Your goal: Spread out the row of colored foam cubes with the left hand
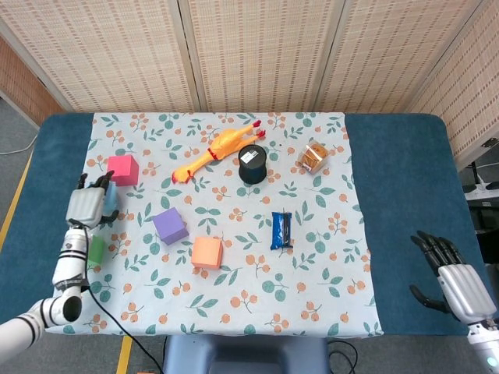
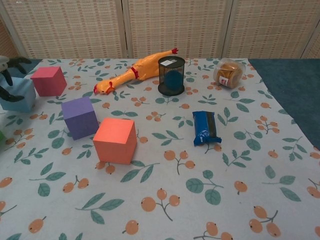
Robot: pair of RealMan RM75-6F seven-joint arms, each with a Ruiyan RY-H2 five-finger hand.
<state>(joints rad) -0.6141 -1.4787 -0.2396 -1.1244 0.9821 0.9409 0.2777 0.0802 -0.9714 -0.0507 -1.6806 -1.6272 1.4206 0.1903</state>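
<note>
Left hand: my left hand (image 1: pixel 86 206) sits at the left edge of the floral cloth, its fingers (image 1: pixel 99 184) curved over the light blue foam cube (image 2: pixel 19 94); I cannot tell whether they grip it or only rest against it.
Right hand: my right hand (image 1: pixel 458 280) hovers over the bare blue surface (image 1: pixel 405 187) at the near right, fingers spread and holding nothing.
Light blue foam cube: just beside the pink foam cube (image 1: pixel 122 169), on its near left, mostly hidden under my left hand in the head view.
Pink foam cube: farthest of the row, at the far left of the cloth.
Purple foam cube (image 1: pixel 170 226): nearer me than the pink one, apart from it.
Orange foam cube (image 1: pixel 207 252): just to the near right of the purple cube, with a small gap.
Green foam cube (image 1: pixel 96 248): near my left wrist, partly hidden behind the forearm.
Yellow rubber chicken (image 1: pixel 216 150): lies slantwise beside the dark cylindrical cup (image 1: pixel 252 164).
Dark cylindrical cup: a pale label on top, too small to read.
Blue snack packet (image 1: pixel 281 230): flat, right of the cubes; print unreadable.
Clear plastic jar of brown snacks (image 1: pixel 314 157): on its side, far right of the cloth.
</note>
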